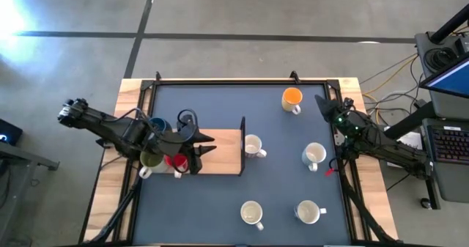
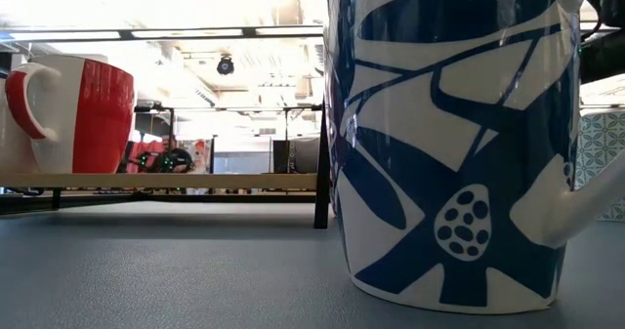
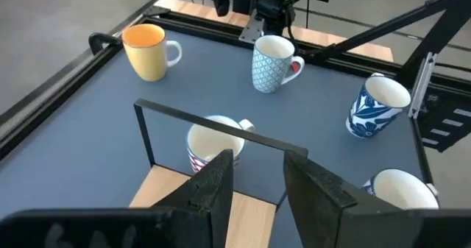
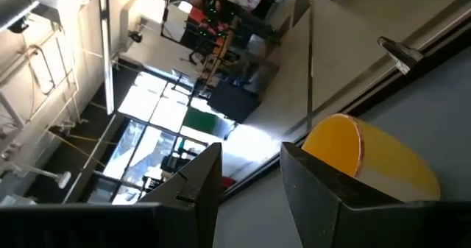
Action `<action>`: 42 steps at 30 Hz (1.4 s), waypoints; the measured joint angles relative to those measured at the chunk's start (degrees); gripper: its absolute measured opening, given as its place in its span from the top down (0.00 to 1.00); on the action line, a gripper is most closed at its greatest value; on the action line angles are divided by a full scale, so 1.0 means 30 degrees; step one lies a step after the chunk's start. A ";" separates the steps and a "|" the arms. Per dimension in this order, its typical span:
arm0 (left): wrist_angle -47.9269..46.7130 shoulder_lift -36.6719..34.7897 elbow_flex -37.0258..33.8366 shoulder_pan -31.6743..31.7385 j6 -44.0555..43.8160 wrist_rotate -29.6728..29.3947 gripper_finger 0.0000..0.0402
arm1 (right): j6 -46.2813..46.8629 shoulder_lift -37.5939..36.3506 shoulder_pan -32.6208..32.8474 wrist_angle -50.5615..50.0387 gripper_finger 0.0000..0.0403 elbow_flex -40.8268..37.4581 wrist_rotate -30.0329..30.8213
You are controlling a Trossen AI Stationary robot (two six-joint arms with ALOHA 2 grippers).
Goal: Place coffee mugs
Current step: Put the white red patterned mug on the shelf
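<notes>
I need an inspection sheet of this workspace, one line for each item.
Surface: dark mat in a wooden frame, with a wooden shelf.
Job's things: orange mug and four pale mugs on the mat; dark blue mug, green mug and red mug under the left arm.
Clutter: nothing seen.
Grippers: left claw open above the shelf; right claw open, near the orange mug.
Cables: bundle on the floor.
Surroundings: laptop.

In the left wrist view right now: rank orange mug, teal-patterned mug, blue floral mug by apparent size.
1. Blue floral mug and orange mug: look about alike, so not ranked against each other.
2. Teal-patterned mug: slightly smaller looking.

The differences are slight and the mugs stand at different distances from the camera, so real size is unsure.
</notes>
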 joint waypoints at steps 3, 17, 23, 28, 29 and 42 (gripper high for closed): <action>0.0000 0.0000 0.0000 0.0000 -0.0121 0.0058 0.74 | 0.0045 0.0011 0.0000 0.0413 0.68 0.0000 -0.0798; 0.0012 -0.0002 0.0000 -0.0007 -0.0467 0.0252 0.74 | 0.0592 0.1181 0.0079 0.5866 0.68 0.0023 -0.4443; -0.0682 -0.0380 0.0000 -0.0007 0.0049 0.0737 0.74 | -0.0106 0.3904 0.0255 0.3823 0.72 0.2353 -0.4717; -0.1418 -0.0644 0.0000 -0.0007 0.0077 0.1086 0.74 | -0.0612 0.6983 0.0304 -0.1535 0.74 0.5518 -0.5963; -0.1553 -0.0693 0.0000 -0.0007 0.0073 0.1258 0.74 | -0.0788 0.7659 0.0335 -0.2293 0.74 0.6097 -0.6021; -0.3229 -0.1407 0.0000 -0.0007 0.0021 0.2258 0.74 | -0.1222 1.4341 0.1403 -0.6774 0.74 1.0941 -0.9076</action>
